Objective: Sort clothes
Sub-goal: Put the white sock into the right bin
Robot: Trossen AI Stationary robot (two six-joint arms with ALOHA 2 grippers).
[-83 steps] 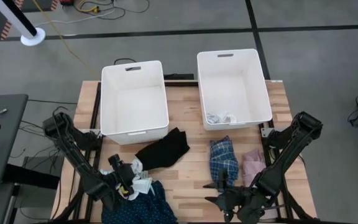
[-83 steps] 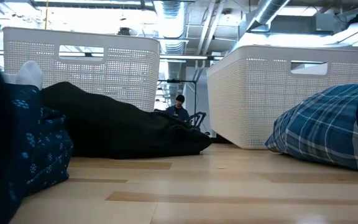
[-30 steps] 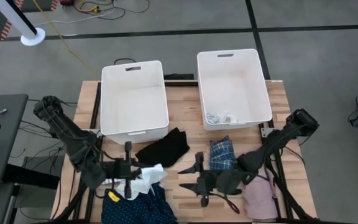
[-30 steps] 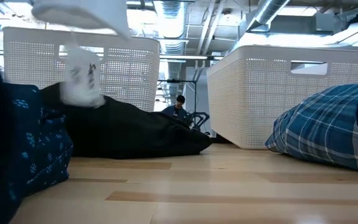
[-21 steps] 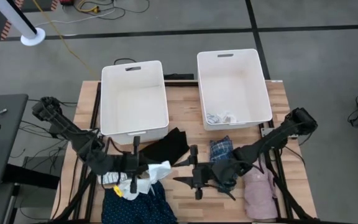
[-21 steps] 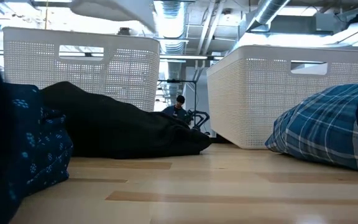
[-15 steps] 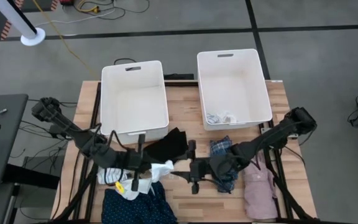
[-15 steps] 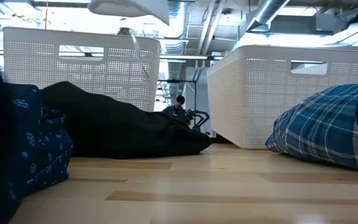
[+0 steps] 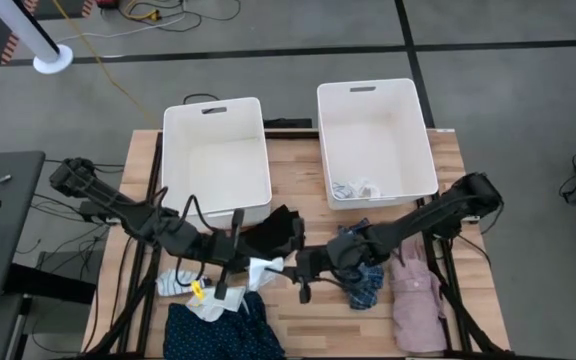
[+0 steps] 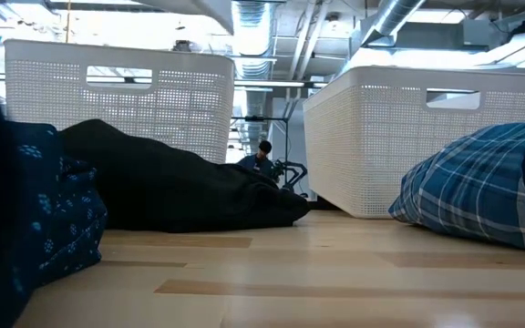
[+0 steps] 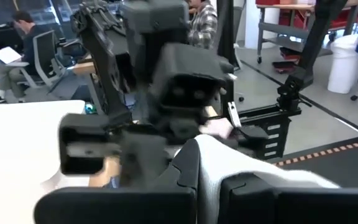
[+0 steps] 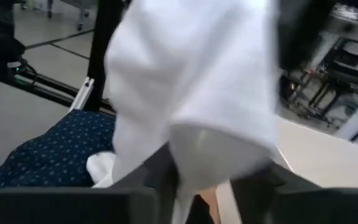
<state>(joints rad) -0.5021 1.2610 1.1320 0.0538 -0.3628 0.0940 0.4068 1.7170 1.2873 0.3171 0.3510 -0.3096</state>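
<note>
A white garment point(image 9: 264, 268) hangs above the table's middle between my two grippers. My left gripper point(image 9: 240, 258) is shut on it and points level toward the table's right. My right gripper point(image 9: 301, 272) faces it from the right, and the white cloth point(image 12: 191, 106) fills the gap between its fingers. The garment's lower part, with a yellow tag point(image 9: 196, 292), droops back under the left arm. On the table lie a black garment point(image 9: 278, 230), a navy patterned one point(image 9: 218, 332), a blue plaid one point(image 9: 366, 282), a pale pink one point(image 9: 418, 295) and a striped one point(image 9: 172, 283). My left gripper pinches a bunched part of the white garment point(image 11: 211, 177) between its two fingers, coming level from the table's left. The cloth is lifted clear and sags below and behind the fingers. My right gripper has the garment's facing end point(image 12: 197, 158) between its two fingers, coming level from the table's right.
Two white bins stand at the far side: the left one point(image 9: 216, 150), and the right one point(image 9: 408, 130) with a small white item point(image 9: 356, 188) inside. In the low view the black garment point(image 10: 180, 187) and plaid garment point(image 10: 481, 196) lie in front of the bins.
My left gripper has carried the white garment toward the table's right and far edge, out of the low view's top. My right gripper has gone toward the table's left until it meets the cloth, and its fingers stand closer together than before.
</note>
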